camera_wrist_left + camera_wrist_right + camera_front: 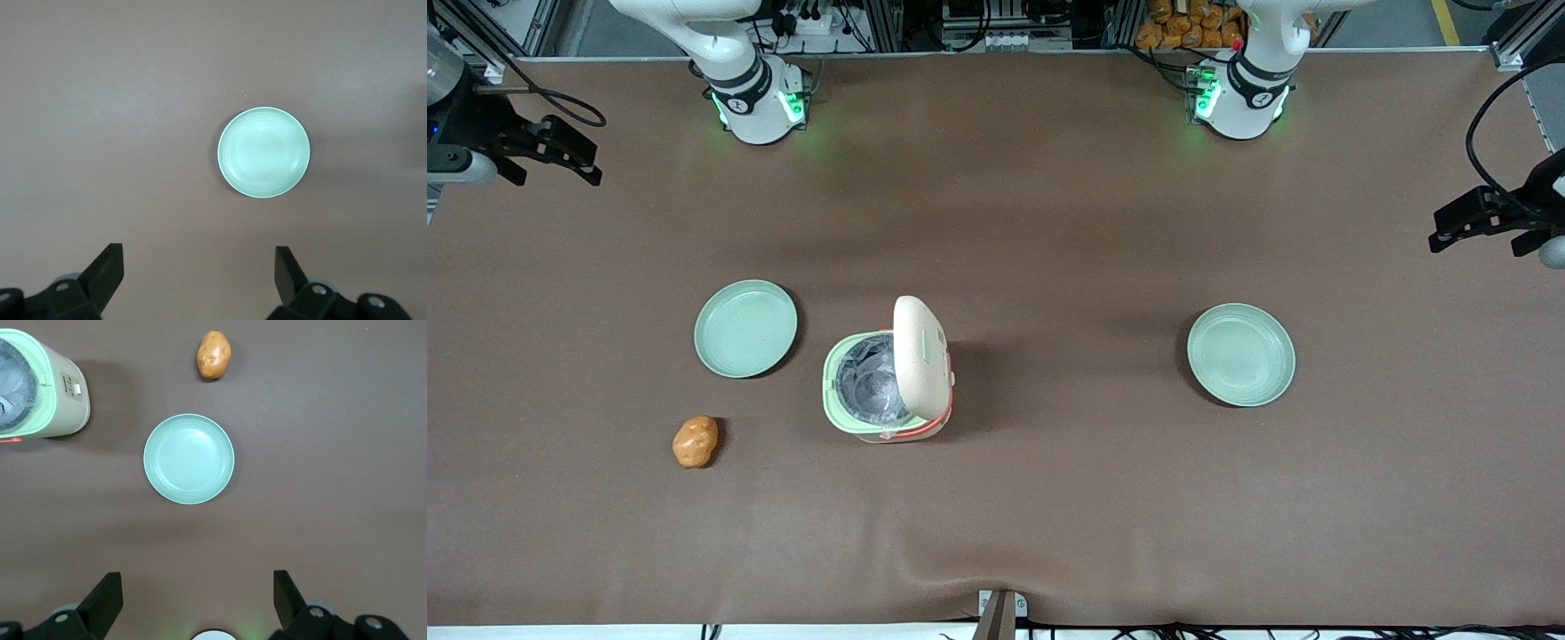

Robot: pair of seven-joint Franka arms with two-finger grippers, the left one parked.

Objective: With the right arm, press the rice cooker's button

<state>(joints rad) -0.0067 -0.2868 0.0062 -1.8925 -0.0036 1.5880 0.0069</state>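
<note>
The rice cooker stands near the middle of the table with its cream lid raised upright, so the silvery inner pot shows. In the right wrist view the cooker shows its pale green rim and a small button panel on its side. My right gripper hangs above the working arm's end of the table, well away from the cooker and farther from the front camera. In the right wrist view the gripper is open and empty, its fingers wide apart over bare table.
A pale green plate lies beside the cooker toward the working arm's end and shows in the right wrist view. A potato lies nearer the front camera than that plate. A second plate lies toward the parked arm's end.
</note>
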